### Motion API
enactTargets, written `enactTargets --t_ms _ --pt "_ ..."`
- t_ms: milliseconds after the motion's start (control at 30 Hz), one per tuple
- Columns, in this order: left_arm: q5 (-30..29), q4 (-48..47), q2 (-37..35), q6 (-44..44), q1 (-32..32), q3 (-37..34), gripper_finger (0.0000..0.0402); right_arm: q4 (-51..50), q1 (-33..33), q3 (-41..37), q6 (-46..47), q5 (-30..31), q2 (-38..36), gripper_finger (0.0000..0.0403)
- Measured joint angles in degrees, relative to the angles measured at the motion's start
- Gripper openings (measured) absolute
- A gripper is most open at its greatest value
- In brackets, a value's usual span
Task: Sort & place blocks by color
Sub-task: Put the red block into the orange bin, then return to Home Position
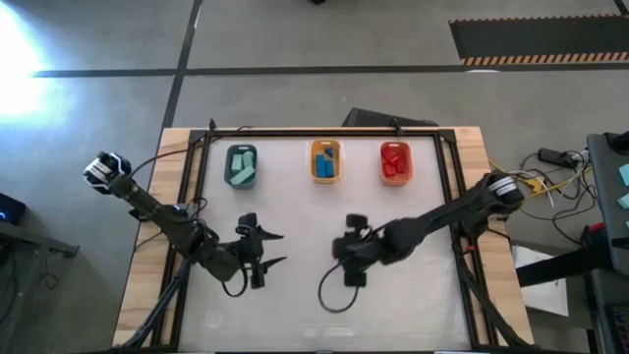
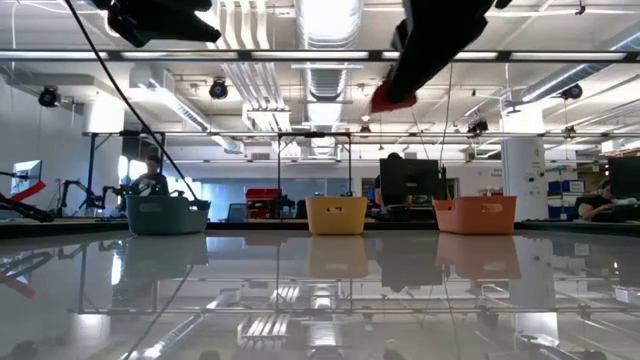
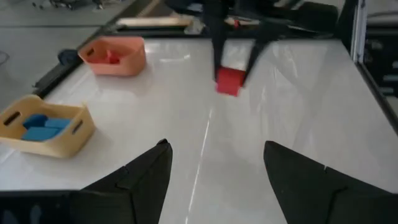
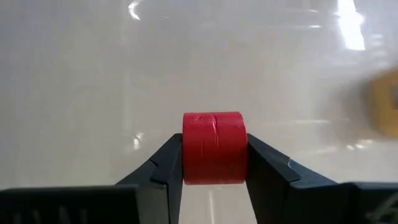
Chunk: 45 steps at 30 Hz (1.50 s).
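- Glossy white tabletop [image 1: 295,315] framed in pale wood, with three small trays in a row along its far side: a dark teal tray [image 1: 241,165], a yellow-orange tray [image 1: 325,161] and an orange-red tray [image 1: 395,162].
- Pale mint blocks [image 1: 242,173] lie in the teal tray, blue blocks [image 1: 325,165] in the yellow-orange one, and red blocks [image 1: 395,161] in the orange-red one.
- From the right, the right gripper [image 4: 214,163] reaches in over the middle of the table, its two fingers clamped on either side of a red block [image 4: 214,147].
- In the low view that red block [image 2: 392,97] hangs well above the surface, lifted clear of the table, nearer to us than the trays.
- From the left, the left gripper [image 1: 267,250] hovers over the table's left-centre, just beside the right one, with its fingers [image 3: 140,177] spread wide and nothing between them.
- Beyond the table the room shows ceiling lights, pipes and workbenches, with a person seated far off at the left.
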Motion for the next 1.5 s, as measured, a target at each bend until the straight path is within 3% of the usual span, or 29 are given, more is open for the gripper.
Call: enactTargets --t_ms 233,467,700,867,1167,1500 --pt "-1.6 0.2 -2.4 1.8 0.0 0.0 0.0238 -10.7 -8.1 -3.2 -0.2 5.5 -13.7 0.0118" --pt "-2.6 0.2 -2.5 3.1 0.0 -0.1 0.0238 -13.3 -24.9 -11.6 2.4 6.0 -26.5 0.0118" --pt "-4.0 0.2 -2.5 4.2 0.0 -0.2 0.0238 -11.1 -44.4 -22.1 1.1 5.3 -30.9 0.0118" --pt "-4.0 0.2 -2.5 4.1 0.0 -0.2 0.0238 -7.1 -53.3 -27.5 -2.2 1.0 -31.3 0.0118" --pt "-4.4 0.2 -2.5 4.0 0.0 -0.2 0.0238 -2.8 -56.3 -30.8 -3.6 -1.1 -30.3 0.0118" --pt "-4.4 0.4 -2.5 4.0 0.0 -0.2 0.0238 -2.1 -56.3 -30.7 -2.5 -0.9 -30.2 0.0185"
